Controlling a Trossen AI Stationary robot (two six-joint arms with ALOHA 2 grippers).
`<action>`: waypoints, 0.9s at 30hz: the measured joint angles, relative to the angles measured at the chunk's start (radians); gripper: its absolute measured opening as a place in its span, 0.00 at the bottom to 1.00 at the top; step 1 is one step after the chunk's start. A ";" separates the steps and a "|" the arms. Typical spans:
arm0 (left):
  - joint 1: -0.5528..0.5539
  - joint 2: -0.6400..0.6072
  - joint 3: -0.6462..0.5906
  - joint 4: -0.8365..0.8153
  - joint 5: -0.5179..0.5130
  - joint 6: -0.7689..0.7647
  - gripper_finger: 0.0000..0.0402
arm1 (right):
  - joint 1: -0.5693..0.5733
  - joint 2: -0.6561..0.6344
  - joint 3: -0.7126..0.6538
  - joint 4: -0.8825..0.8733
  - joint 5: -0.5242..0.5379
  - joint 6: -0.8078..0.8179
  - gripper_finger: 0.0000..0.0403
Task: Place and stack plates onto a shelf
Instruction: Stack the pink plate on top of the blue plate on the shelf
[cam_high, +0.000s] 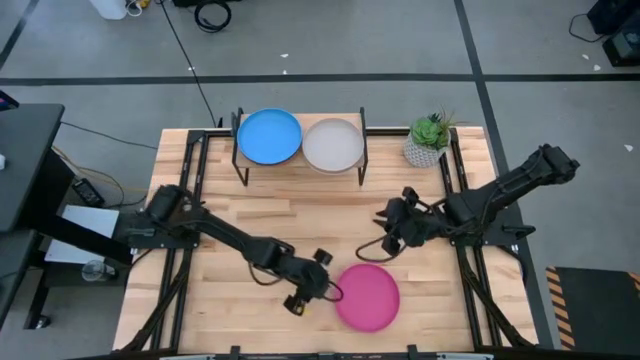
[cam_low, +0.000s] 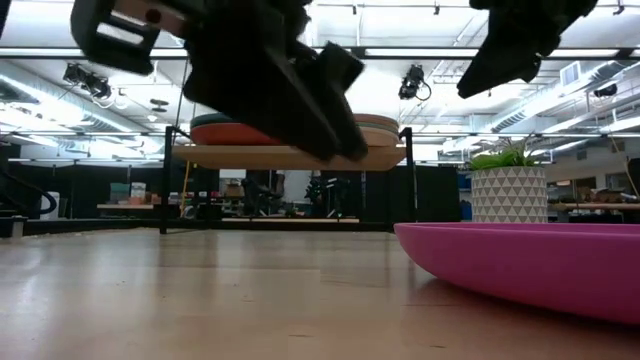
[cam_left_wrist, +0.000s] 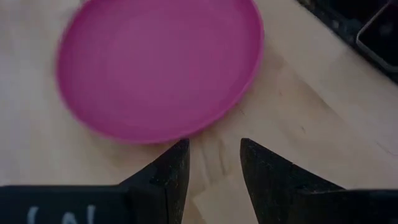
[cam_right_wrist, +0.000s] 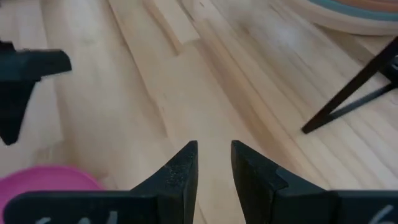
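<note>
One pink plate (cam_high: 367, 297) lies flat on the slatted tabletop near its near edge; it fills the left wrist view (cam_left_wrist: 158, 65) and the low view's right (cam_low: 530, 265). The shelf (cam_high: 300, 165) stands at the far edge and bears two stacks, one topped by a blue plate (cam_high: 270, 135), the other by a pale peach-grey plate (cam_high: 333, 145). My left gripper (cam_high: 328, 288) hovers just left of the pink plate's rim, open (cam_left_wrist: 214, 155). My right gripper (cam_high: 385, 222) hangs above the table's middle right, narrowly open (cam_right_wrist: 214, 155).
A potted plant (cam_high: 428, 140) in a white pot stands right of the shelf at the far right corner. The shelf's black legs (cam_right_wrist: 348, 93) reach the table in front of my right gripper. Bare wood lies between the shelf and the pink plate.
</note>
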 joint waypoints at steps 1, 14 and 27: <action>-0.003 0.019 0.031 -0.034 0.001 0.015 0.37 | 0.012 0.000 -0.001 0.001 0.013 0.011 0.25; -0.021 0.169 0.212 -0.148 0.000 0.449 0.37 | 0.102 -0.016 -0.006 0.006 0.103 0.061 0.25; 0.004 0.221 0.208 -0.104 0.042 0.483 0.34 | 0.106 -0.020 -0.006 0.003 0.128 0.064 0.25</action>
